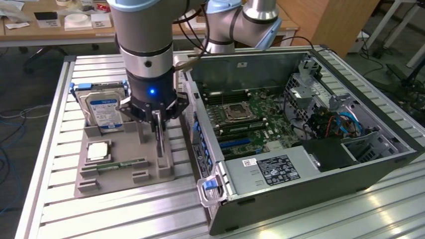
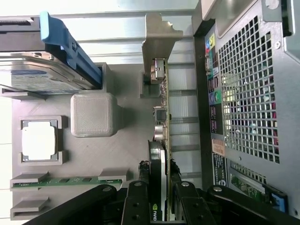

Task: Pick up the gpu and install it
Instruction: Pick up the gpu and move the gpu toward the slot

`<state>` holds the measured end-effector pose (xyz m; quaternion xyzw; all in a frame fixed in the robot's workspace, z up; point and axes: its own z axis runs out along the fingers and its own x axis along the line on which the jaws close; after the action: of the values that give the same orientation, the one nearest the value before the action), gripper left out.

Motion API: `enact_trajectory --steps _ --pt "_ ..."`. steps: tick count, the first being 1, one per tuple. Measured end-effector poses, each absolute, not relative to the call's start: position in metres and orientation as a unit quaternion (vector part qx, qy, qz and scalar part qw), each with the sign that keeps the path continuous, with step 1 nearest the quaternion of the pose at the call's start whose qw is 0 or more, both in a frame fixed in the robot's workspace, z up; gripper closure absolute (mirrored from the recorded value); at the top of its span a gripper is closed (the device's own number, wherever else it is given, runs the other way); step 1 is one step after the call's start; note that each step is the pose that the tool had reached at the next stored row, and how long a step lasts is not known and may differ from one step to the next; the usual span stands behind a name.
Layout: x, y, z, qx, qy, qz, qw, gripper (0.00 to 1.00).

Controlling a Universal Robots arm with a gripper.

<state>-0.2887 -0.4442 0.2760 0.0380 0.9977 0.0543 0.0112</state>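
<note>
From where I stand, the work is at the pick-up step. The arm's black gripper (image 1: 157, 124) is down over the grey plastic parts holder (image 1: 86, 185), which sits on the slatted aluminium table (image 1: 133, 216) at the exterior view's left of the open black-and-silver computer case (image 1: 265, 64). The gpu (image 1: 160, 147), a thin dark card with a brownish edge and a silver end bracket, hangs on edge above its slot along the side of the holder nearest the case. In the wrist view, the black fingers (image 2: 138, 201) are drawn in narrow, one on each face of the card, and look to be clamped on it. The card seems already lifted out, though I can't see its foot clearly. On the holder lie the green memory stick (image 1: 123, 164), the square silver processor chip (image 1: 98, 149) and the boxy silver hard drive with a blue label (image 1: 106, 109). I'd judge that raising the card further calls for a pull straight along its own plane, without twisting or brushing the case wall close by.
</note>
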Motion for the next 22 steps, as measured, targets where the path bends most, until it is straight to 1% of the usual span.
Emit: enact_trajectory --steps 22 --pt "-0.289 -0.444 0.319 0.038 0.998 0.054 0.011 0.73"
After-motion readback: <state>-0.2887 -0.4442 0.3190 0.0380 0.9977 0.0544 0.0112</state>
